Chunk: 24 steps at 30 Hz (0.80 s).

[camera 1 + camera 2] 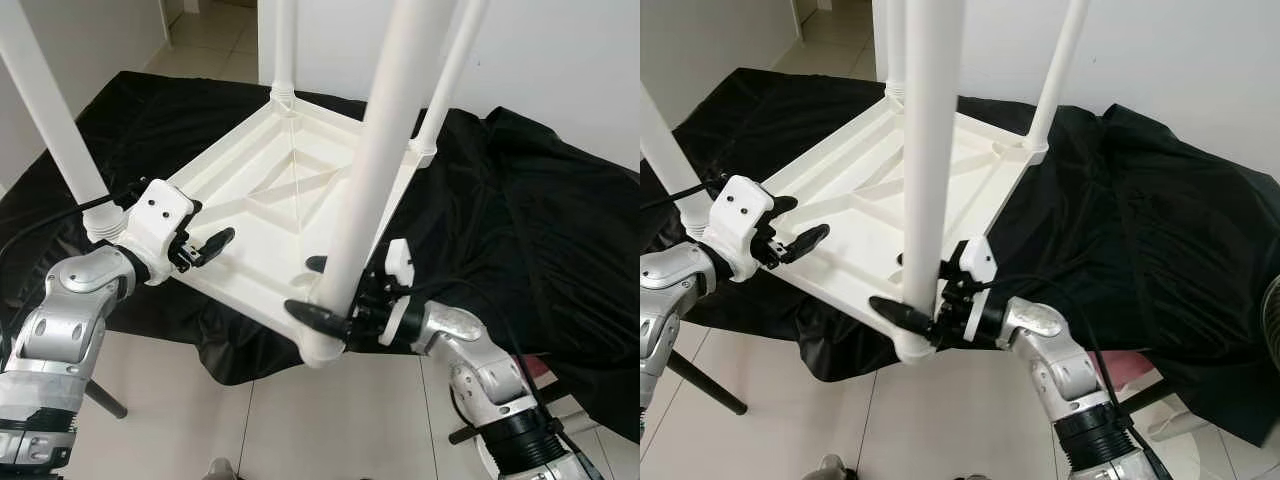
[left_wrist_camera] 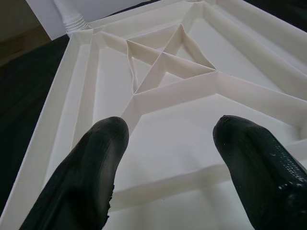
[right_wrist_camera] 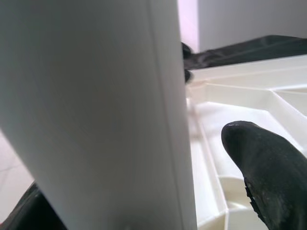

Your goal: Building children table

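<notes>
The right end effector [image 1: 318, 290] sits at the foot of the nearest white leg [image 1: 368, 170], its two black fingers [image 1: 312, 316] spread to either side of the tube, one on the near side and one behind it; in the right wrist view the leg stands against the palm with one fingertip [image 3: 268, 172] beside it, so the grip is narrow around the leg, though whether the pads press on it cannot be told; just under this end effector the leg enters the near corner socket of the upturned white table top [image 1: 270, 210], which lies with its ribbed underside up on a black cloth [image 1: 520, 220] spread over the floor; across from it, to the robot's left, the left end effector [image 1: 205, 247] hovers over the near-left part of the same underside, fingers [image 2: 91, 172] wide apart and holding nothing, the crossed ribs [image 2: 163, 67] straight ahead of them; just beside its white wrist housing stands a second leg [image 1: 55, 120] at the left corner; beyond both end effectors two more legs [image 1: 284, 50] rise from the far corners, near a white wall [image 1: 560, 70]; pale floor tiles [image 1: 300, 420] lie below the arms.
</notes>
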{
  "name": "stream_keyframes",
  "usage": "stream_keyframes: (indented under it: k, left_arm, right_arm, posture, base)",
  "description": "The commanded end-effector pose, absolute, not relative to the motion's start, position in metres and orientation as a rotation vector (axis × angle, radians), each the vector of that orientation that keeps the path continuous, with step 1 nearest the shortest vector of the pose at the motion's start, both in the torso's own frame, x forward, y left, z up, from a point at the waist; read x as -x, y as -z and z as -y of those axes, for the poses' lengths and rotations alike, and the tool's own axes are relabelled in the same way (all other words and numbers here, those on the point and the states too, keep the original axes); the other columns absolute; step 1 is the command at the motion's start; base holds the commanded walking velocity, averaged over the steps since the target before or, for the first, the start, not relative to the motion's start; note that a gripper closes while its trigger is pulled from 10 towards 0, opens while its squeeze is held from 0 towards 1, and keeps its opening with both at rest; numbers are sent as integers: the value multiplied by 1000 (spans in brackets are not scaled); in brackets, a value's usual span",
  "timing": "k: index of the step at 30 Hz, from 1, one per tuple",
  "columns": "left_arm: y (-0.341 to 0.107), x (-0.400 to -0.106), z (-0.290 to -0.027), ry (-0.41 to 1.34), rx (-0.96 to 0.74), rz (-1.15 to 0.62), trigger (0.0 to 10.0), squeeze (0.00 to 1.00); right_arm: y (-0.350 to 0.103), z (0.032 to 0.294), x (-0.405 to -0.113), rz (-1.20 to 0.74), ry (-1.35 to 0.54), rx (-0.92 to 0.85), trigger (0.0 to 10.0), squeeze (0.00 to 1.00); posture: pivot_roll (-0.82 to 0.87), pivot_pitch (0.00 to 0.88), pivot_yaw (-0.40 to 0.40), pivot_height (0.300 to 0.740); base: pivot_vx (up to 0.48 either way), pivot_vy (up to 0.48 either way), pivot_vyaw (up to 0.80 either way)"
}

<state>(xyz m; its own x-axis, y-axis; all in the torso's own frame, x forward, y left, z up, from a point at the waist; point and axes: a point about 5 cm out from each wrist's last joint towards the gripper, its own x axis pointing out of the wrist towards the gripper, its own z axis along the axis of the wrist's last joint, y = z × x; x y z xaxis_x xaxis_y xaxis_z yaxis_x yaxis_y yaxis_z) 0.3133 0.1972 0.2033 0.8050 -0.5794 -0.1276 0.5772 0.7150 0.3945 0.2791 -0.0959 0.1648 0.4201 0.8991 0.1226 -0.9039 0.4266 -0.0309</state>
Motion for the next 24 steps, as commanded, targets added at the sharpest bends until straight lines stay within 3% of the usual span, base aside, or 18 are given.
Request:
stream_keyframes:
  k: [1,13,24]
  left_arm:
    - [-202,-314,-192,647,-418,7,10000,0]
    - [-203,-317,-176,694,-402,29,10000,0]
    - [-201,-317,-144,802,-362,46,10000,0]
  right_arm:
    - [-159,117,-290,95,-1030,-4,10000,0]
    - [-158,155,-317,110,-804,45,10000,0]
    - [-159,165,-325,158,-703,49,10000,0]
  posture:
    - [48,109,-65,740]
    - [41,110,-67,740]
    - [27,128,-58,740]
  base:
    - [0,0,0]
    - [0,0,0]
    - [0,0,0]
